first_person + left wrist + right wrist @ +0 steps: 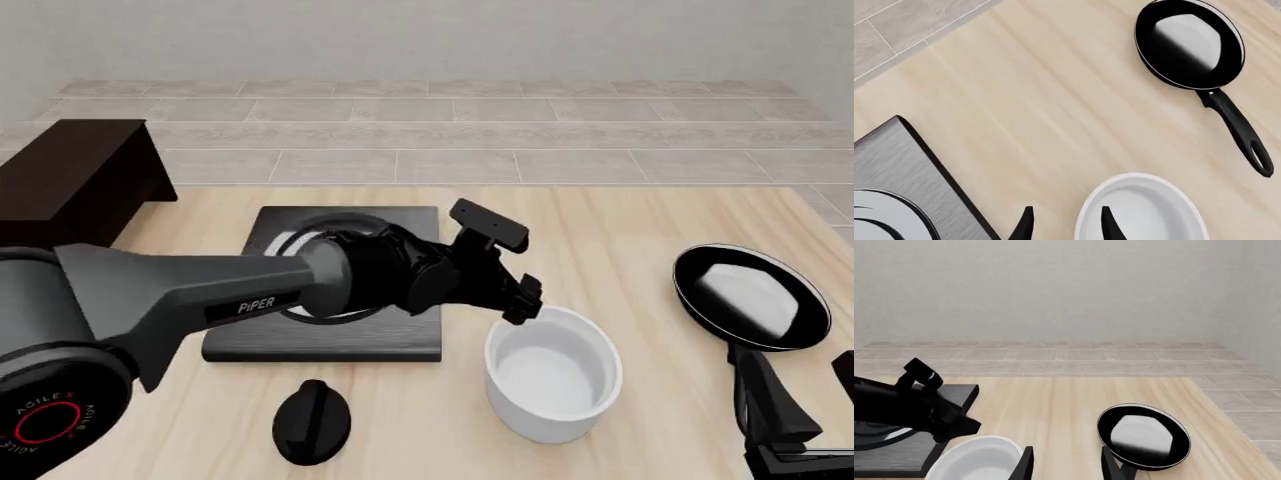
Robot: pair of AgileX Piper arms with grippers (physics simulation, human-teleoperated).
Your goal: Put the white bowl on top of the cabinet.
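A pale wooden table (627, 230) fills the lower half of the front view, with a tiled floor and a plain wall behind it. The white bowl (553, 372) sits upright on the table, lower right of centre, just right of a flat black stove slab (334, 335) marked with white rings. The left arm reaches in from the lower left, across the stove, and its gripper (514, 308) is at the bowl's far-left rim. In the left wrist view the two dark fingers (1109, 225) are spread apart, one outside the rim and one inside the bowl — released, not clenched on it. The cabinet (74, 180), a dark brown box with an overhanging top, stands at the upper left edge of the frame, well apart from the bowl. A black frying pan (747, 297) lies at the right, a black knob (311, 422) at the bottom left of centre. The right gripper (801, 395) waits at the lower right corner, fingers apart and holding nothing.
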